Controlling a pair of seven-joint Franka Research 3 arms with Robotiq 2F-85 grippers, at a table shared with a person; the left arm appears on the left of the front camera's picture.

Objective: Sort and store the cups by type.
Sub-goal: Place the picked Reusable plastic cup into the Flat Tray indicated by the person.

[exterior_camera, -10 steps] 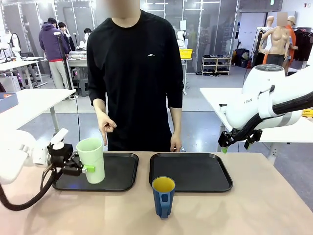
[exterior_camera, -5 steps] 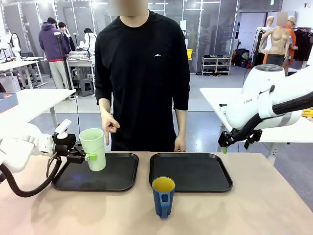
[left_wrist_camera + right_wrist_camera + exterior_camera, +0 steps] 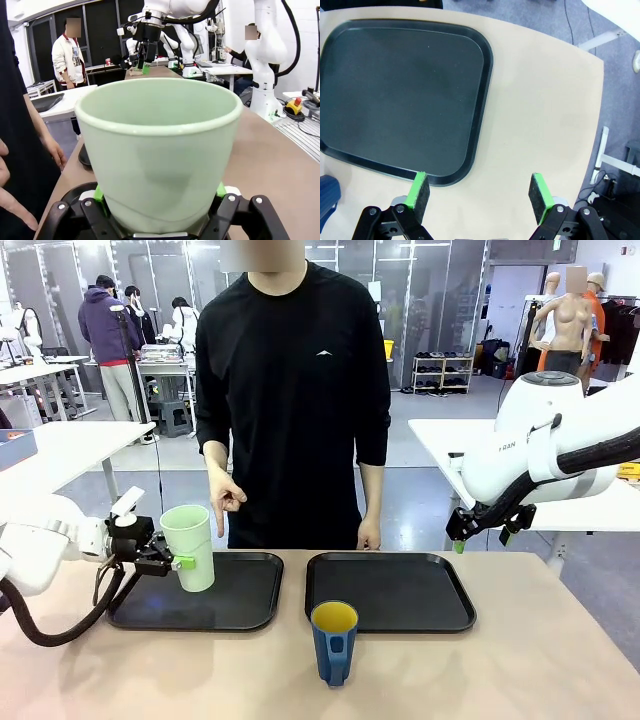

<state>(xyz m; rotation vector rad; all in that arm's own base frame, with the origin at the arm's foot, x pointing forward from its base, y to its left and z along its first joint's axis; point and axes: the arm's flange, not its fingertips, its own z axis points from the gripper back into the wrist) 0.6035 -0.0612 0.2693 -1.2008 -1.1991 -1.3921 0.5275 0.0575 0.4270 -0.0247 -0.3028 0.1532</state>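
My left gripper (image 3: 172, 561) is shut on the pale mint-green tumbler (image 3: 188, 546), which stands upright over the left black tray (image 3: 245, 592). Whether it touches the tray I cannot tell. The tumbler (image 3: 157, 155) looms large in the left wrist view, clamped between the green pads (image 3: 99, 193). The dark blue mug (image 3: 333, 639) with its yellow inside stands on the table in front of the trays. A corner of the mug (image 3: 327, 196) shows at the lower left of the right wrist view. My right gripper (image 3: 487, 531) hangs open, high above the table's right side.
The right black tray (image 3: 390, 590) lies bare; in the right wrist view this tray (image 3: 395, 100) is at the upper left, beyond the open fingers. A person stands at the far edge, one hand (image 3: 224, 498) pointing down at the left tray, the other (image 3: 369, 534) behind the right tray.
My left gripper has carried the tumbler farther over the left tray, and slightly left in the last half second. The person shifted a little to the right. The right arm stayed still.
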